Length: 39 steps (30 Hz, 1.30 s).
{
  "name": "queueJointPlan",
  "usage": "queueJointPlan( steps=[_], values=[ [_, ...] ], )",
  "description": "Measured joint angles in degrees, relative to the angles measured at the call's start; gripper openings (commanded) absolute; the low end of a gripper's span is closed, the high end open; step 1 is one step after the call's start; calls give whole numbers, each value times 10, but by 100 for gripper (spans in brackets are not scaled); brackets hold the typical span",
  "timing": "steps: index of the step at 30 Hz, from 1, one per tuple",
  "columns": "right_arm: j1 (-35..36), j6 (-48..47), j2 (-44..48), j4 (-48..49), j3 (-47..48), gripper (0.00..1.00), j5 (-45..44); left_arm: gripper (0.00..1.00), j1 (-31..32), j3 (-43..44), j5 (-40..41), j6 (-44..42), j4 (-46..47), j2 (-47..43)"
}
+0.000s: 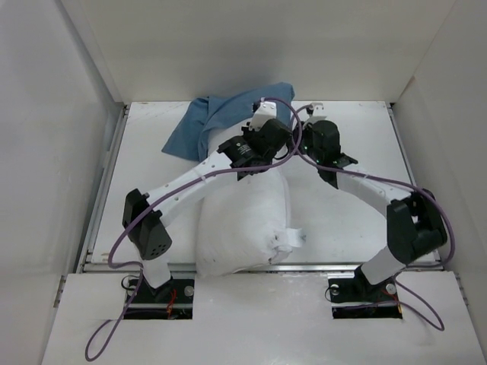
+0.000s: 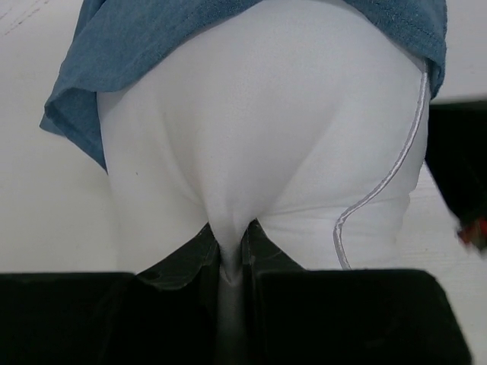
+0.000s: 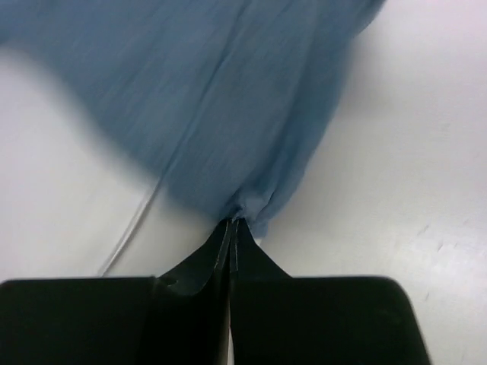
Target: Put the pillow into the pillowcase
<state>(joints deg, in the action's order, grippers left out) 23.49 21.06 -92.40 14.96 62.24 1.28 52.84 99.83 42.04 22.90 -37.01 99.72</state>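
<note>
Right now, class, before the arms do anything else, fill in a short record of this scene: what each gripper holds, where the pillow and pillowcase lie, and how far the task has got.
Left gripper: shut, pinching a fold of the pillow
Right gripper: shut on an edge of the pillowcase
Pillow: lies lengthwise on the table, near end at the near edge
Pillowcase: bunched at the far side, draped over the pillow's far end
Progress: most of the pillow is outside the case
</note>
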Motion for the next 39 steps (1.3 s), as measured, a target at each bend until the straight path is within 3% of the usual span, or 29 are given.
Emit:
queueJointPlan(
  steps=[6, 11, 14, 17, 18, 21, 23, 25, 29, 35, 37, 38, 39],
  values=[
    [92, -56, 196, -60, -146, 0, 89, 0, -25, 34, 1, -1, -16, 48],
    [183, -76, 348, -51, -258, 0, 256, 0, -39, 76, -6, 8, -4, 84],
    [188, -71, 369, -70, -285, 0, 220, 0, -47, 85, -7, 16, 4, 106],
    [185, -59, 362, -103, -284, 0, 122, 0, -51, 85, -11, 24, 6, 113],
    [185, -55, 362, -111, -284, 8, 90, 0, -50, 85, -12, 26, 10, 113],
    [181, -22, 362, -130, -278, 52, -44, 0, -49, 79, -13, 30, 21, 107],
    [173, -6, 355, -136, -266, 67, -120, 0, -49, 64, -17, 31, 32, 99],
    [161, -2, 328, -133, -240, 76, -178, 0, -48, 47, -21, 31, 45, 88],
    [130, -7, 234, -119, -172, 81, -244, 0, -48, 23, -30, 29, 50, 65],
    [91, -18, 89, -102, -99, 82, -269, 0, -46, 9, -34, 26, 48, 45],
    [85, -20, 54, -97, -83, 75, -274, 0, -45, 9, -35, 25, 47, 45],
    [84, -21, 41, -97, -75, 68, -280, 0, -45, 9, -36, 24, 47, 45],
    [84, -22, 28, -94, -66, 36, -285, 0, -45, 9, -36, 24, 48, 45]
  ],
)
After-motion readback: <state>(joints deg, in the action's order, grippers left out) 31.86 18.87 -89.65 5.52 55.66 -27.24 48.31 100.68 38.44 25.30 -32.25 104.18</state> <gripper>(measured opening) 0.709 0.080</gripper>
